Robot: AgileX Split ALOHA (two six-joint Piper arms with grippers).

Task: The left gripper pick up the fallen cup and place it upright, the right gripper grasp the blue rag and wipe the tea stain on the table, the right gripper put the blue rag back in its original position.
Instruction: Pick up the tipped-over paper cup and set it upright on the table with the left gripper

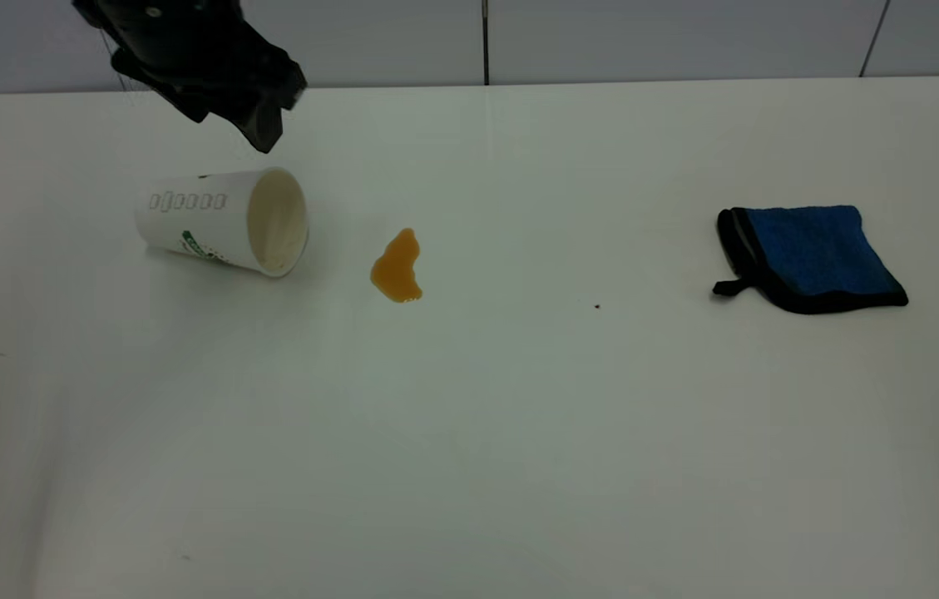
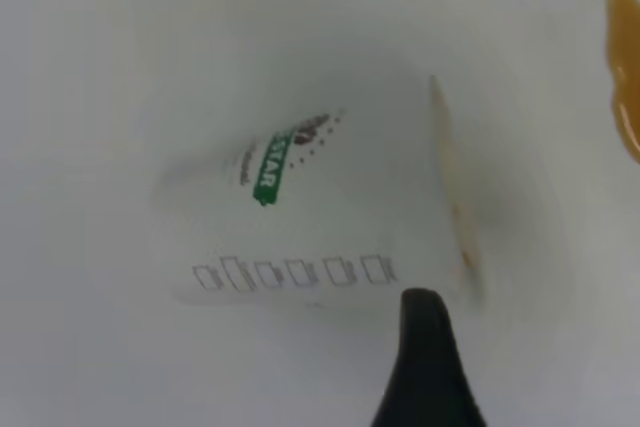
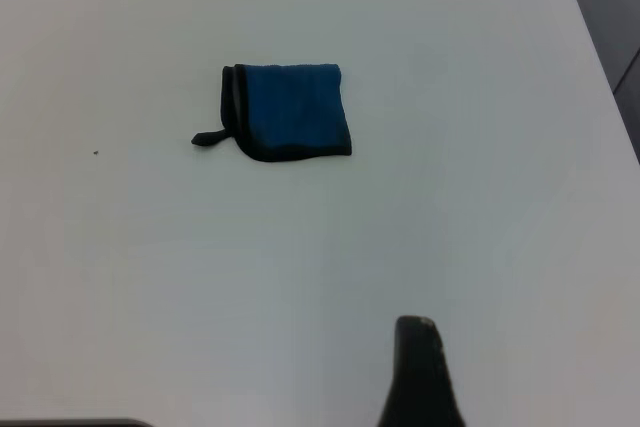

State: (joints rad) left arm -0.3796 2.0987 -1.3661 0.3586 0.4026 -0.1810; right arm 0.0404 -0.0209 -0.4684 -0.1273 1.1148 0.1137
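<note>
The cup (image 1: pixel 224 220) lies on its side at far left of the table (image 1: pixel 469 433), mouth toward the tea stain (image 1: pixel 397 267); green banner reads "STAR". Left gripper (image 1: pixel 257 125) hovers just above cup, jaws' state can't tell. Blue rag (image 1: pixel 810 256) lies flat at right. Right gripper (image 3: pixel 420 377): jaws can't tell.

My left gripper (image 1: pixel 265 125) hangs at the table's far left, about eleven o'clock in the exterior view, tilted down with its tip aimed toward five o'clock. Of my right gripper I see only one dark fingertip (image 3: pixel 418 367), raised well above the surface.
</note>
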